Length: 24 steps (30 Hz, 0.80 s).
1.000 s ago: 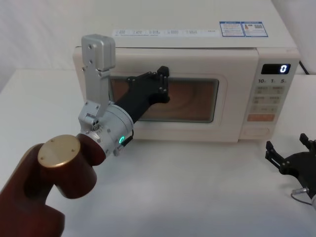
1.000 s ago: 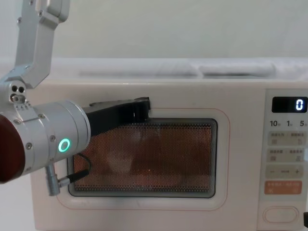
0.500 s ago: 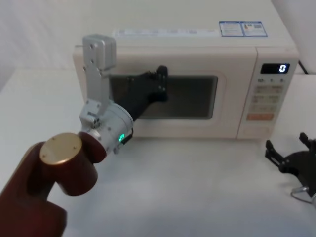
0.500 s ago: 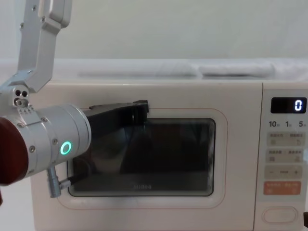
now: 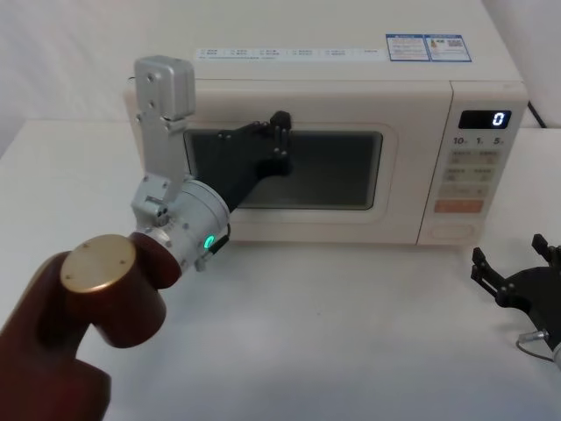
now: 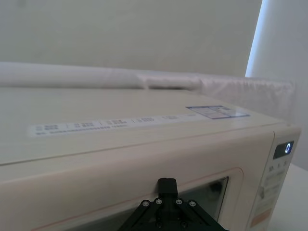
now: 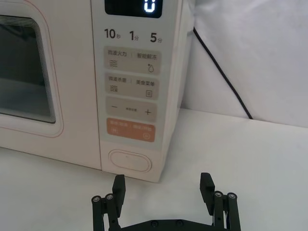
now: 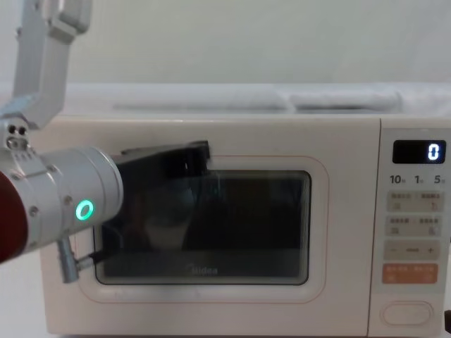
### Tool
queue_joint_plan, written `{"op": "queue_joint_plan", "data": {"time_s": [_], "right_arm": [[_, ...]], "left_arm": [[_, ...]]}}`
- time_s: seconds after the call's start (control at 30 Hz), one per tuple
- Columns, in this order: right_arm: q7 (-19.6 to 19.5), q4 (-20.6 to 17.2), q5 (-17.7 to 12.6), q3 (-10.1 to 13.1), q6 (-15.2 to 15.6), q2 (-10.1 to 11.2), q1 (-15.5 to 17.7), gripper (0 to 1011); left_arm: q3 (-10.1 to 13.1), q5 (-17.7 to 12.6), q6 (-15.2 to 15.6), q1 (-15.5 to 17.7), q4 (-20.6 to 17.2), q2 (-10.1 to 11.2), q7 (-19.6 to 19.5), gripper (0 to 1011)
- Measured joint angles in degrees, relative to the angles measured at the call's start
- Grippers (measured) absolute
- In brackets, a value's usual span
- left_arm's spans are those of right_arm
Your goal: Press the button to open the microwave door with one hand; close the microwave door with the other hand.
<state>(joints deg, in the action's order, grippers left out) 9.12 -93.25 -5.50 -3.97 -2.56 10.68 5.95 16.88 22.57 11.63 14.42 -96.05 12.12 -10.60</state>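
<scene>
The cream microwave door [image 5: 337,219] with its dark window lies flush with the control panel, and the inside is dark. My left gripper [image 5: 280,132], black and shut, has its tip against the door's upper frame, left of centre; it shows as well in the chest view [image 8: 201,156] and the left wrist view [image 6: 167,184]. The cream pill-shaped button [image 5: 452,233] sits at the bottom of the panel [image 7: 130,160]. My right gripper [image 7: 163,186] stands open just above the table a short way in front of that button, touching nothing.
The microwave's display [image 5: 489,119] reads 0. An orange key [image 7: 131,130] sits just above the button. A black cable [image 7: 221,72] runs down the wall to the right of the microwave. The white table [image 5: 351,333] spreads in front of it.
The orange light inside the microwave has gone out and the window is now dark. My left gripper stays on the door's upper frame. The right gripper has not moved.
</scene>
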Motion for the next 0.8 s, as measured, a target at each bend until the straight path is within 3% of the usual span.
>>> {"op": "queue_joint_plan", "data": {"time_s": [0.57,0.8], "right_arm": [[0.0,0.0,0.0,0.0,0.0,0.0,0.0,1002],[0.0,0.0,0.0,0.0,0.0,0.0,0.0,1002]], "left_arm": [[-1.7,1.4,0.5,-6.4,-8.7,2.1,1.2,0],[-3.7,-0.9,-1.2,-11.2,-11.8,3.0,3.8,15]]}}
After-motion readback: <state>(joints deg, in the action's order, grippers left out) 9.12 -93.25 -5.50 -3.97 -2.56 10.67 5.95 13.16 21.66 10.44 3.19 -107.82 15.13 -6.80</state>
